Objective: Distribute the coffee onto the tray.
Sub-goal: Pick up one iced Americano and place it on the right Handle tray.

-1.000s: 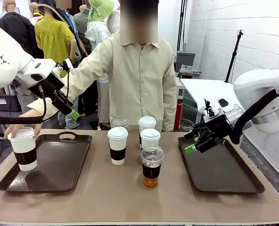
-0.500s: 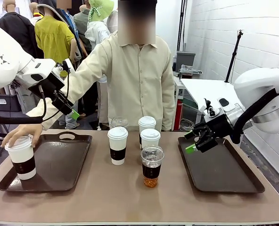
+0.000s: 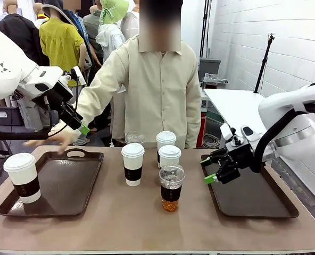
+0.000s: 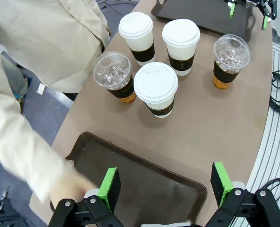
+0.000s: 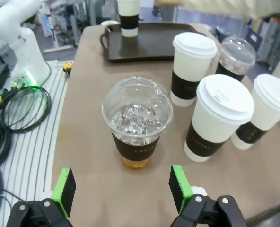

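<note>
One white lidded coffee cup [image 3: 23,177] with a brown sleeve stands at the near left of the left tray [image 3: 67,186]. Three more white cups [image 3: 132,163] [image 3: 166,143] [image 3: 170,157] and two clear dome-lidded cups [image 3: 171,187] [image 3: 134,138] stand mid-table between the trays. My left gripper [image 3: 82,127] hovers open above the left tray's far edge. Low over the right tray's [image 3: 253,191] left edge, my right gripper [image 3: 213,171] is open and faces the near clear cup [image 5: 136,120]. In the left wrist view the cup cluster [image 4: 155,89] lies beyond the open gripper [image 4: 168,182].
A person stands at the far side of the table; one hand [image 3: 61,139] hovers by the left tray's handle. The right tray holds nothing. Bare tabletop lies in front of the cups. Cables and another arm's base [image 5: 21,47] show beside the table.
The person set the white cup down on the left tray, let go and drew the hand back. My right gripper shifted slightly left toward the cups.
</note>
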`<action>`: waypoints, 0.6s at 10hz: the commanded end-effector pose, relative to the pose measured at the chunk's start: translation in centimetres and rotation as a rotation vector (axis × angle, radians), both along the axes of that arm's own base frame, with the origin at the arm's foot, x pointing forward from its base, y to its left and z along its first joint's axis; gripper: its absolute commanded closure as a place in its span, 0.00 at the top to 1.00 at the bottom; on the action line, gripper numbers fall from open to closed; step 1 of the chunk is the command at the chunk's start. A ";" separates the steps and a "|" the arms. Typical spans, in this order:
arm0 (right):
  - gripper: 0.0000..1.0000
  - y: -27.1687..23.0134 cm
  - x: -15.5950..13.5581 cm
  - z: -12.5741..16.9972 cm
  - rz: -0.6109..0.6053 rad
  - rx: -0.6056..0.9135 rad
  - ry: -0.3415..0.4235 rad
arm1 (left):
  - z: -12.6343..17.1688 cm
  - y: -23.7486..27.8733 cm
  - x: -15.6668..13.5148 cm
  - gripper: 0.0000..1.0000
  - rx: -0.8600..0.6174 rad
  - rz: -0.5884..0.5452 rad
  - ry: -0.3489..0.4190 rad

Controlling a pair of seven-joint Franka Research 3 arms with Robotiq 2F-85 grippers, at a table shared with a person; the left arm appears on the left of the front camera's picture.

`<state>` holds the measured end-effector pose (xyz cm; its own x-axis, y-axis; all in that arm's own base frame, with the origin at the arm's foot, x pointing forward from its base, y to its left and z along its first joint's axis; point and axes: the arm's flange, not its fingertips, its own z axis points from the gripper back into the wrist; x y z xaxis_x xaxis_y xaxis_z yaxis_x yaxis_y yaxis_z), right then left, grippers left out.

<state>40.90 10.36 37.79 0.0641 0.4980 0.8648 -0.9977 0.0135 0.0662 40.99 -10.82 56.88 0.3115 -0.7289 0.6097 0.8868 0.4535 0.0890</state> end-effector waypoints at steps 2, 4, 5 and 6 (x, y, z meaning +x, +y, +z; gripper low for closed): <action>1.00 -0.5 2.3 -2.8 0.080 0.104 -0.008 | 0.0 0.2 0.1 1.00 -0.006 -0.001 0.003; 1.00 0.0 3.2 -4.5 0.055 0.135 -0.028 | 0.0 0.2 0.1 1.00 -0.006 -0.001 0.003; 1.00 0.4 3.4 -5.2 0.025 0.133 -0.038 | 0.0 0.2 0.1 1.00 -0.006 -0.001 0.003; 1.00 0.6 3.5 -5.6 0.011 0.127 -0.042 | 0.0 0.2 0.1 1.00 -0.006 -0.001 0.003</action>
<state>43.92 10.24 32.69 0.0420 0.3931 0.9185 -0.9979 -0.0283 0.0577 41.00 -10.80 56.87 0.3120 -0.7288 0.6095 0.8865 0.4541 0.0891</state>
